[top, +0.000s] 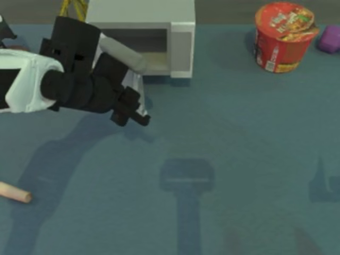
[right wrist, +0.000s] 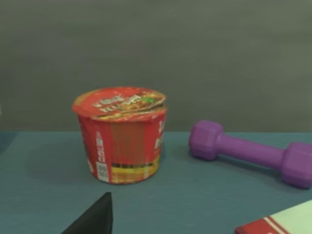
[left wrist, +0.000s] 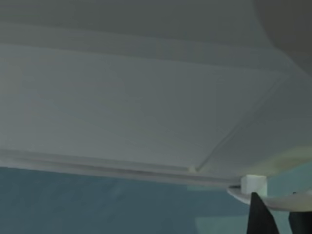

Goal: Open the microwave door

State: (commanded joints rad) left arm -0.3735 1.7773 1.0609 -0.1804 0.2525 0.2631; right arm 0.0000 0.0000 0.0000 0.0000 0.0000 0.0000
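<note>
A: Nearest the camera, what can you make out?

B: One wooden stick (top: 15, 193), cut off by the table's (top: 239, 159) left edge. The right arm is not in the top view; only a dark sliver of its gripper (right wrist: 92, 218) shows in its wrist view, so I cannot tell its state.

A: And the left arm?

B: It reaches in from the left, wrist bent toward the microwave door (top: 126, 59). Its bulk hides much of the door. The left gripper (top: 136, 113) sits at the door's outer edge, but whether its fingers pinch it or stand apart I cannot tell.

A: Farther back?

B: One microwave (top: 159, 32) at the rear, left of centre, its cavity exposed and the door swung outward. One red noodle cup (top: 282, 36) at the rear right, one purple dumbbell (right wrist: 253, 152) beside it.
</note>
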